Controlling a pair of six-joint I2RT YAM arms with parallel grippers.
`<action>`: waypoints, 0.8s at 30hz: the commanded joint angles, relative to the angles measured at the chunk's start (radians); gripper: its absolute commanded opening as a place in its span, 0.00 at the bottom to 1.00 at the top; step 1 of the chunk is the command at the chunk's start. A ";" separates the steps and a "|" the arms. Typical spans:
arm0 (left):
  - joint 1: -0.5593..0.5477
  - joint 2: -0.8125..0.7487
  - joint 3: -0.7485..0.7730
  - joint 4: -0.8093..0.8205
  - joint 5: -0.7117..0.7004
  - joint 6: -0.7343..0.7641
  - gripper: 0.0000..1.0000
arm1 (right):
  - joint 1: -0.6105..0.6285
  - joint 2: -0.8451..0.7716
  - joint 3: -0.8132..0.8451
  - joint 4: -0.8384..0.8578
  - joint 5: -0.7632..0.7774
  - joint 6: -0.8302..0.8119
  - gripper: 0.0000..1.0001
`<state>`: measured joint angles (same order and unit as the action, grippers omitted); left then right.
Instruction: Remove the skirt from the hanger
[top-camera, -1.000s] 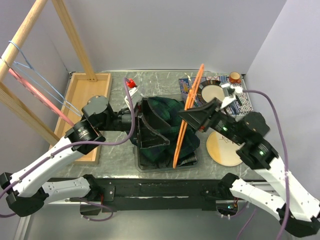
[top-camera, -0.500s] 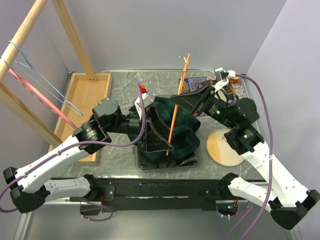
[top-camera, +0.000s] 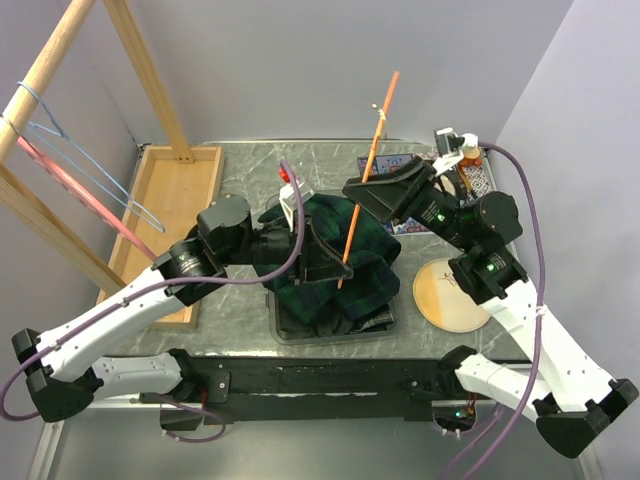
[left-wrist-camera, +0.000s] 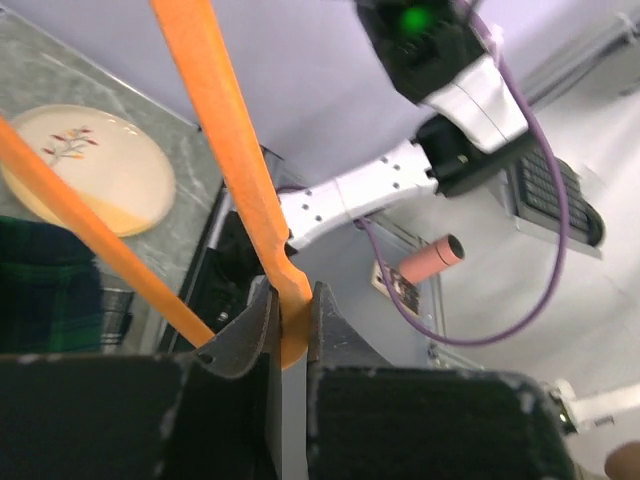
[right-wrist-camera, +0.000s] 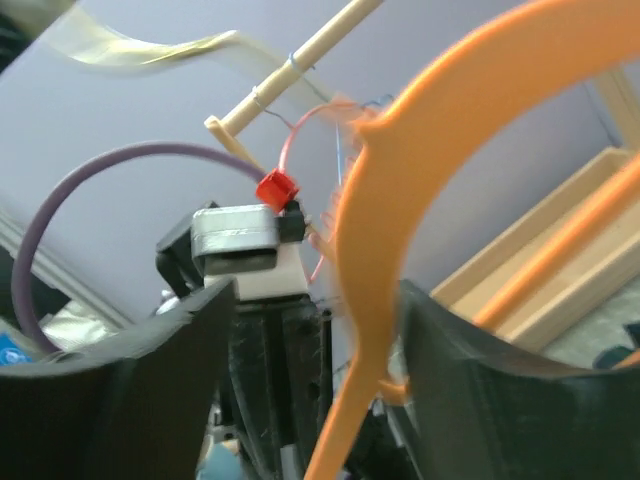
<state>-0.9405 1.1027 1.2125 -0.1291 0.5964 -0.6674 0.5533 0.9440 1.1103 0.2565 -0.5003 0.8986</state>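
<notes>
From the overhead camera you have one orange hanger (top-camera: 366, 160), one dark green plaid skirt (top-camera: 335, 262), one clear tray (top-camera: 277, 318) and one round plate (top-camera: 452, 296) on the grey marbled bench (top-camera: 232, 165). The skirt lies bunched in the tray at the bench's middle, between your two arms. The hanger stands tilted above it, its lower end at the left end effector (top-camera: 322, 262) and its upper part beside the right end effector (top-camera: 385, 198). A wooden box (top-camera: 165, 195) sits at the left, under a wooden rack (top-camera: 60, 50) carrying thin wire hangers (top-camera: 75, 165)

In the left wrist view, your left end effector (left-wrist-camera: 290, 330) is pinched shut on the hanger's (left-wrist-camera: 235, 170) flat bar. The plate (left-wrist-camera: 85, 165) and a patch of the skirt (left-wrist-camera: 45, 285) lie below

In the right wrist view, your right end effector (right-wrist-camera: 315, 340) is spread wide, the hanger's (right-wrist-camera: 400, 180) curved part passing between its fingers (right-wrist-camera: 470, 385) without visible contact
</notes>
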 joint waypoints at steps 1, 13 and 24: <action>-0.003 0.025 0.133 0.025 -0.156 0.075 0.01 | -0.006 -0.068 0.051 -0.072 0.045 -0.027 0.85; 0.055 0.206 0.380 -0.029 -0.625 0.066 0.01 | -0.006 -0.303 0.042 -0.319 0.229 -0.104 1.00; 0.359 0.229 0.360 0.017 -0.756 -0.164 0.01 | -0.006 -0.390 0.080 -0.444 0.286 -0.170 1.00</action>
<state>-0.6468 1.3708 1.5597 -0.1822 -0.0631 -0.7513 0.5518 0.5747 1.1454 -0.1341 -0.2516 0.7719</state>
